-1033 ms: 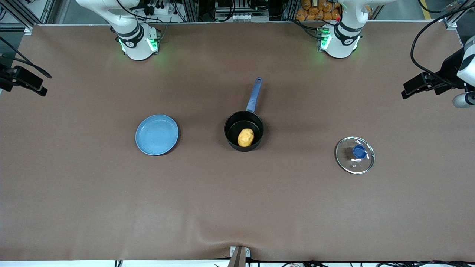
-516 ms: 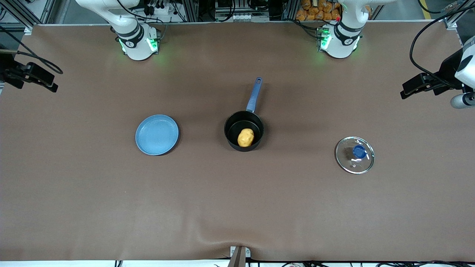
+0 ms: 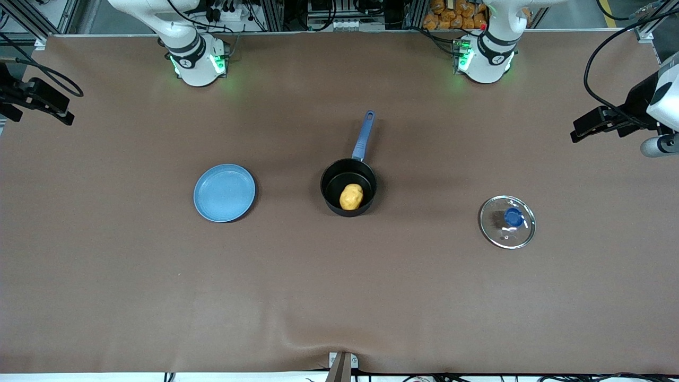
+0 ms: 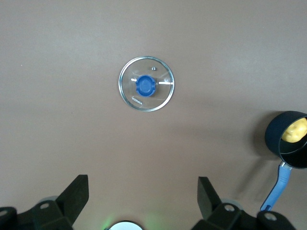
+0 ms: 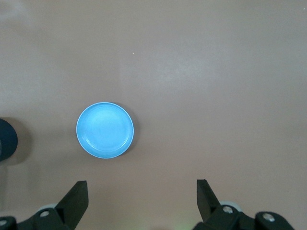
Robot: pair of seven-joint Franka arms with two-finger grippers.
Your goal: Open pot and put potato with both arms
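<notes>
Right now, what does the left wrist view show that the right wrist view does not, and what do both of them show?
Only the left wrist view shows the glass lid lying flat on the table, the potato inside the pot, and the pot's blue handle. Only the right wrist view shows the blue plate, with nothing on it. Both show the brown table, part of the black pot, and their own gripper open and holding nothing: left gripper, right gripper.

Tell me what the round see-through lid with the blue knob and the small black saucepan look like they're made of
Round see-through lid: likely glass with a metal rim; the table shows through it, and the edge glints silver. Small black saucepan: probably coated metal, matte black with no shine; its long blue handle looks like plastic.
</notes>
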